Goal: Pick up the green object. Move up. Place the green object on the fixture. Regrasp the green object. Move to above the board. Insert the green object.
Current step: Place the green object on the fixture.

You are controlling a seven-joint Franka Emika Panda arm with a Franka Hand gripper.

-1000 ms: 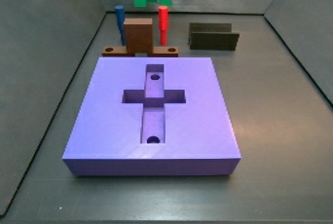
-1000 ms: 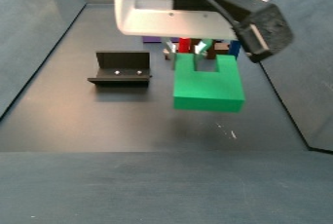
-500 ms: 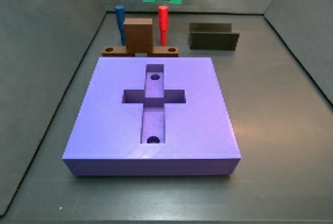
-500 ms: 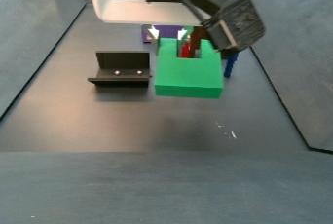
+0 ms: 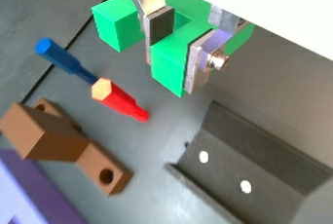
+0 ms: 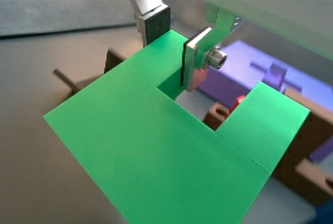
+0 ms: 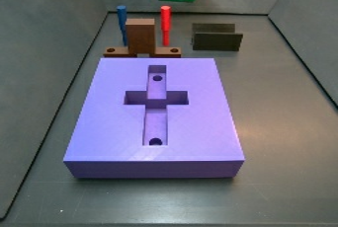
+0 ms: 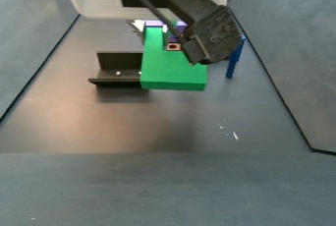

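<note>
White-bodied gripper [image 5: 178,40]; silver plate fingers [image 5: 204,60]; black cable

A brown block [image 7: 136,39] stands near an upright blue peg [image 7: 122,20] and red peg [image 7: 166,20].

Green object [image 8: 174,65] held aloft under gripper [image 8: 175,41], just right of fixture [image 8: 120,71], overlapping fixture's right end in picture. Fingers visible left of dark wrist camera housing. Fixture on dark floor, upright wall toward rear. Blue peg [image 8: 233,61] right of green object, partly hidden.
</note>
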